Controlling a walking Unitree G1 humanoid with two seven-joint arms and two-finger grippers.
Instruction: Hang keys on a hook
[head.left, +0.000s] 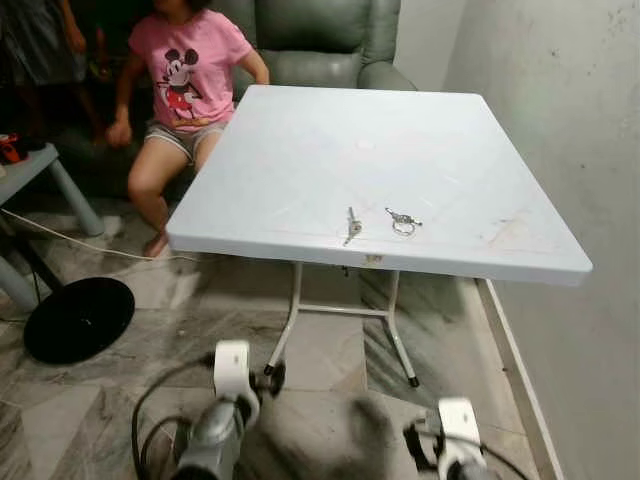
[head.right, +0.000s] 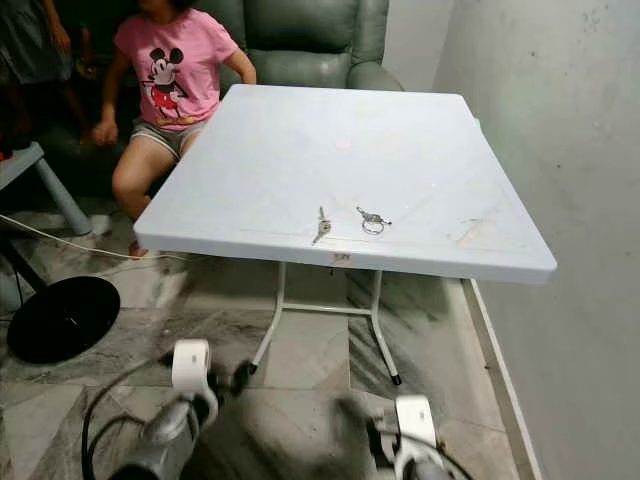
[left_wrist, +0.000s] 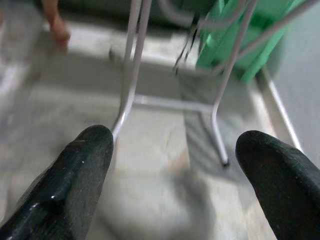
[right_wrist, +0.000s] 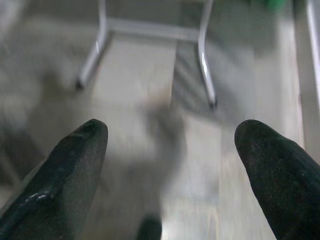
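Note:
A single silver key (head.left: 352, 226) and a key ring with a small key (head.left: 403, 221) lie apart near the front edge of the white folding table (head.left: 300, 150). Both arms hang low in front of the table, above the marble floor: the left arm (head.left: 225, 405) and the right arm (head.left: 458, 440). My left gripper (left_wrist: 175, 145) is open, its black fingertips (left_wrist: 87, 150) wide apart, facing the table's metal legs (left_wrist: 131, 75). My right gripper (right_wrist: 170, 135) is open too, over the floor near the legs (right_wrist: 205, 70). Neither holds anything.
A person in a pink shirt (head.left: 188, 70) sits on a green armchair (head.left: 320, 40) beyond the table's far left corner. A black round base (head.left: 78, 318) and a cable lie on the floor at left. A wall (head.left: 560, 120) runs close along the right.

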